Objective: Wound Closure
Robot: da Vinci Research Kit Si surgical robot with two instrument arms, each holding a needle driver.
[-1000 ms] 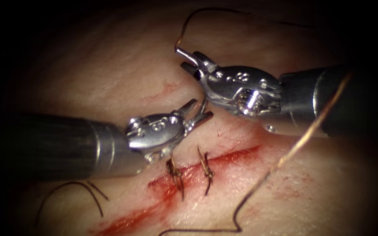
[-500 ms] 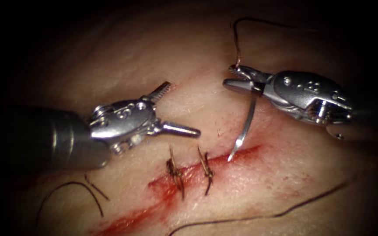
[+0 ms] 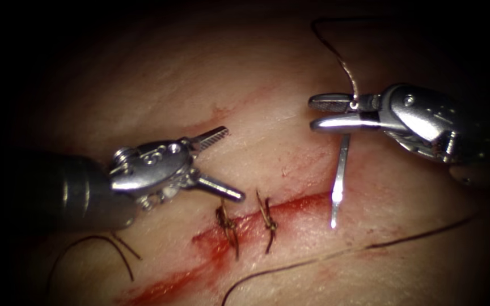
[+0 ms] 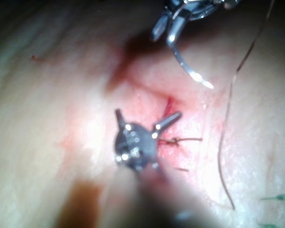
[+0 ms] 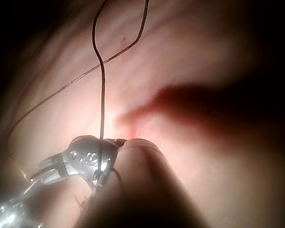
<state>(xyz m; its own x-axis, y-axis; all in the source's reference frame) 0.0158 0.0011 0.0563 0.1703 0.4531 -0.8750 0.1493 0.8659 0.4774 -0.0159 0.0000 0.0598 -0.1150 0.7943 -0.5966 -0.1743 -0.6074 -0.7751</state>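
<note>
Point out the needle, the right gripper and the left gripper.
needle (image 3: 339, 175): endoscope view, mid-shaft, hanging from the right gripper above the tissue.
right gripper (image 3: 315, 113): endoscope view, between its tips, shut on the needle's thread end.
left gripper (image 3: 231, 164): endoscope view, between its open tips, holding nothing.

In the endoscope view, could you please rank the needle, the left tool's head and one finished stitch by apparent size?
1. Left tool head, open, empty.
2. Needle, held near its thread end by the right tool, outside the tissue.
3. Stitch.

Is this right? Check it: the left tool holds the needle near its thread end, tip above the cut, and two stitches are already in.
Wrong tool. In the endoscope view the right tool holds the needle near its thread end; the left tool is open and holds nothing. The cut and both stitches are as stated.
</note>
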